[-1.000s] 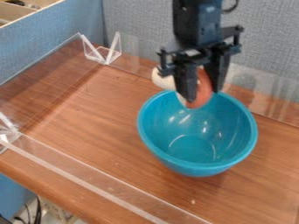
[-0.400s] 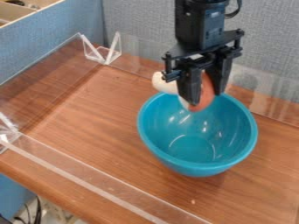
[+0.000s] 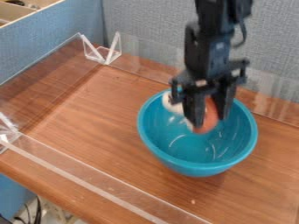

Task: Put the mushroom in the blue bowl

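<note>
My gripper (image 3: 205, 121) points straight down and reaches into the blue bowl (image 3: 162, 140), a large teal bowl on the wooden table. It is shut on the mushroom (image 3: 209, 115), whose reddish-brown cap shows between the dark fingers (image 3: 191, 108). A pale bit, likely the stem, sticks out to the left of the fingers. The mushroom hangs inside the bowl's rim, above its floor. The frame is blurred around the hand.
Clear acrylic walls (image 3: 70, 166) run along the table's front and left edges, with a small clear stand (image 3: 103, 49) at the back left. A blue partition (image 3: 47, 39) and a cardboard box (image 3: 30, 13) rise behind on the left.
The gripper has sunk with the mushroom, from above the bowl's far rim down into the bowl. It stayed shut throughout.
</note>
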`<action>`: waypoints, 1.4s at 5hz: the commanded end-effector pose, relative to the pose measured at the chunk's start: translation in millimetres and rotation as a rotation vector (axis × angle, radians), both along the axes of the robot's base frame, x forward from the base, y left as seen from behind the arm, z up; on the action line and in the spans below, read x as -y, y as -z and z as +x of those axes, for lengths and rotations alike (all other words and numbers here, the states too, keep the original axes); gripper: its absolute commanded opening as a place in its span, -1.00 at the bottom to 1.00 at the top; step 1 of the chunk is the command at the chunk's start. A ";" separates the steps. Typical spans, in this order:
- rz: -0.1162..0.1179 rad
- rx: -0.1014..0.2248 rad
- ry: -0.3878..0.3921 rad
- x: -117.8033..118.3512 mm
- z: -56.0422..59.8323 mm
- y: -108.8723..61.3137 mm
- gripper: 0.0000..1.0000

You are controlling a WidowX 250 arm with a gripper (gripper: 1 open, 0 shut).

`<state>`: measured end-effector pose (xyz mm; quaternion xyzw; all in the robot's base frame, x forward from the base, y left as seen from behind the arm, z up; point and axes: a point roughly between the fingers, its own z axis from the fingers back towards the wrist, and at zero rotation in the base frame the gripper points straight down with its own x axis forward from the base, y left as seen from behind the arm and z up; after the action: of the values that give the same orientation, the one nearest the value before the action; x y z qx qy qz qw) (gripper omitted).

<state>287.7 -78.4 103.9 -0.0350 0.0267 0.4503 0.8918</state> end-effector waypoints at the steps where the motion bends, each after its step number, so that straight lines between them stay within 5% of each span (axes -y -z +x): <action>1: -0.016 0.033 0.022 -4.8 -1.0 0.5 -1.00; 2: -0.019 0.032 0.022 -9.7 -3.3 6.2 -1.00; 3: -0.020 0.029 0.028 -12.5 -3.8 12.9 1.00; 5: -0.012 0.035 0.009 -17.3 7.6 15.6 1.00; 7: 0.002 0.042 -0.041 -0.8 6.3 0.7 1.00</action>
<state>286.1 -75.5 83.0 -0.0211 0.0351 0.4700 0.8817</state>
